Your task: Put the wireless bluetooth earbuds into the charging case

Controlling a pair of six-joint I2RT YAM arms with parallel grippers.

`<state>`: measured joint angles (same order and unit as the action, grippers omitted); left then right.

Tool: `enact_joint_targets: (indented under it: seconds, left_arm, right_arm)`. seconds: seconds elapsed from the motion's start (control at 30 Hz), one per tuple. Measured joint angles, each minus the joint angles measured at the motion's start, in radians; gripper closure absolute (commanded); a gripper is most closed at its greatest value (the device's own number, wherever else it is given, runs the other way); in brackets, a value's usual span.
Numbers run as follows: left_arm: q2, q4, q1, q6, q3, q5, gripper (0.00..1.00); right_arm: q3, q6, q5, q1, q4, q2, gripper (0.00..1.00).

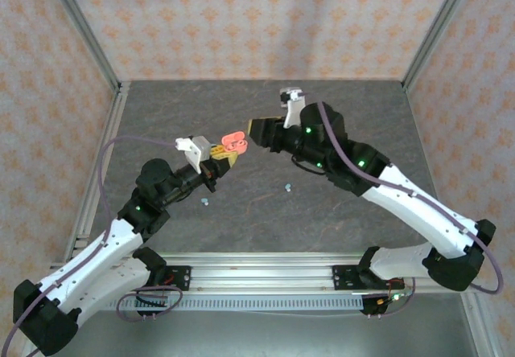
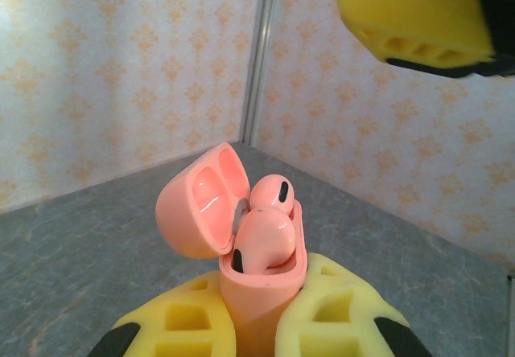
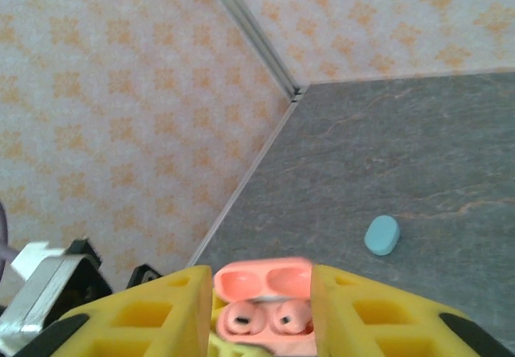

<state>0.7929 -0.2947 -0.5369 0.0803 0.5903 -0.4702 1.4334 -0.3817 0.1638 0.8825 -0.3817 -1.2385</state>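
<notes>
My left gripper [image 2: 261, 297] is shut on the lower body of a salmon-pink charging case [image 2: 257, 293], held upright with its lid [image 2: 197, 204] hinged open. Two salmon earbuds [image 2: 269, 240] sit in its wells, stems down. From above, the case [image 1: 233, 141] is lifted over the table's middle in the left gripper [image 1: 224, 158]. My right gripper [image 1: 259, 126] hovers open just right of and above it, holding nothing. Its wrist view looks down between its fingers [image 3: 259, 281] onto the open case [image 3: 261, 305]. Two tiny light blue earbuds [image 1: 287, 186] [image 1: 204, 200] lie loose on the table.
A light blue pebble-shaped case [image 3: 382, 235] lies shut on the grey table beyond the held case. Patterned walls with metal frame posts [image 1: 105, 67] enclose the table on three sides. One yellow finger [image 2: 418, 15] of the right gripper hangs above the case in the left wrist view.
</notes>
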Motion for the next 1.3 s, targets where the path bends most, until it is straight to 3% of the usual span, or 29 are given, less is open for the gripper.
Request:
enact_joint_targets:
  seconds: [0.23, 0.37, 0.73, 1.3]
  left_arm:
    - [0.103, 0.015, 0.000, 0.019, 0.070, -0.166, 1.00]
    - [0.131, 0.014, 0.000, 0.041, 0.079, -0.224, 1.00]
    - [0.190, 0.014, -0.005, 0.053, 0.126, -0.293, 1.00]
    - [0.235, 0.014, -0.011, 0.053, 0.155, -0.299, 1.00]
  right_arm:
    - [0.005, -0.034, 0.227, -0.200, -0.105, -0.012, 0.57]
    - [-0.026, -0.081, 0.357, -0.260, -0.100, -0.014, 0.56]
    - [-0.152, -0.221, 0.601, -0.301, 0.020, -0.034, 0.52]
    - [-0.177, -0.261, 0.706, -0.304, 0.093, -0.051, 0.56]
